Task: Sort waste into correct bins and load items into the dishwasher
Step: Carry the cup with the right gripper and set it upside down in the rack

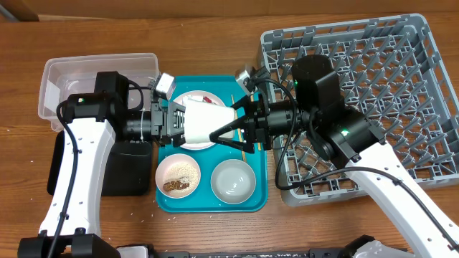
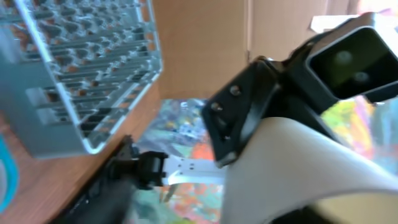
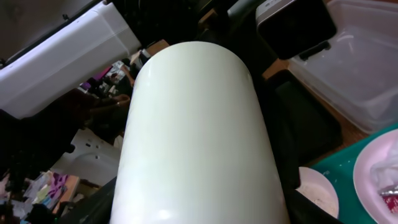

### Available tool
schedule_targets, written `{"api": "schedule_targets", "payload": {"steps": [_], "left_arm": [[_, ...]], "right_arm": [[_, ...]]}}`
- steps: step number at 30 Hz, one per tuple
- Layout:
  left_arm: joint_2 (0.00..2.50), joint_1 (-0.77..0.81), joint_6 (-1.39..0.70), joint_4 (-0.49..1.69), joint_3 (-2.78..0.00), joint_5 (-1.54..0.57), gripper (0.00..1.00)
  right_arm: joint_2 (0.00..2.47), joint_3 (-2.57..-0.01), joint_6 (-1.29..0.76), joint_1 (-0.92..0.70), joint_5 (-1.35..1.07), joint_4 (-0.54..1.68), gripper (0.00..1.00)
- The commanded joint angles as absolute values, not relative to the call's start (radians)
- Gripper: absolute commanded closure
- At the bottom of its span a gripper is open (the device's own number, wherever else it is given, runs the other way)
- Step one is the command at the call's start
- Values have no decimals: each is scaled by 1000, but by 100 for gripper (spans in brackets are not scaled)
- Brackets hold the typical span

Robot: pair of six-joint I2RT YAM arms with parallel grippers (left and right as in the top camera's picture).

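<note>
A small white cup (image 1: 204, 120) hangs on its side in mid-air over the teal serving tray (image 1: 259, 179), between both arms. Its long axis runs across the worktop (image 1: 215, 29), the wider end toward the left hand (image 1: 178, 120) and the narrower end toward the right hand (image 1: 223, 122) and the grey dish rack (image 1: 401, 43).

The right hand's fingers are spread along the cup's flanks and clamped on it, and the cup fills the right wrist view (image 3: 199, 124). The left hand sits at the wide end, but whether it grips cannot be told.

Under the cup, a small plate (image 1: 191, 98) carries a red wrapper (image 1: 207, 99). Toward the tray's near edge sit a dish of rice and brown scraps (image 1: 178, 176) and an empty pale bowl (image 1: 233, 180). A chopstick (image 1: 244, 152) shows under the right hand.

The rack stands just beside the tray's right edge. The clear tub (image 1: 64, 79) and black tray (image 1: 129, 172) lie behind the left arm. Bare wood lies along the far edge.
</note>
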State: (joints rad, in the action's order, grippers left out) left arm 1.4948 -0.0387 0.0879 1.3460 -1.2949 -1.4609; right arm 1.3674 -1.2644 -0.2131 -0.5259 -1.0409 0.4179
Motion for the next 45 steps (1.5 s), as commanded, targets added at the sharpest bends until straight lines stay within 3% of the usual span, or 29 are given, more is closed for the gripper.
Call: {"api": "schedule_targets", "payload": {"steps": [1, 8, 10, 14, 18, 30, 37, 41, 45], "left_arm": [[1483, -33, 79, 1332, -1308, -1237, 0], [1483, -33, -87, 1333, -1308, -867, 0], [1483, -33, -94, 1332, -1308, -852, 0], [1483, -32, -93, 1320, -1308, -852, 0], [1483, -32, -94, 1305, -1308, -853, 0], [1483, 10, -93, 1301, -1308, -830, 0], [1483, 41, -94, 1279, -1308, -804, 0], [1483, 79, -109, 1278, -1308, -714, 0], [1483, 161, -166, 1263, -1308, -574, 0]], "right_arm": [[1296, -1289, -212, -483, -965, 485, 41], [1184, -1291, -291, -410, -350, 830, 46], [1160, -1291, -365, -410, -138, 953, 45], [1167, -1291, -506, -411, 25, 1179, 45], [1224, -1286, -578, -411, 77, 1339, 45], [1452, -1269, -576, -411, 32, 1496, 44], [1468, -1272, -517, -411, -54, 1494, 23], [1468, -1297, -517, -411, -55, 1502, 1], [1465, -1386, -516, -411, -53, 1491, 0]]}}
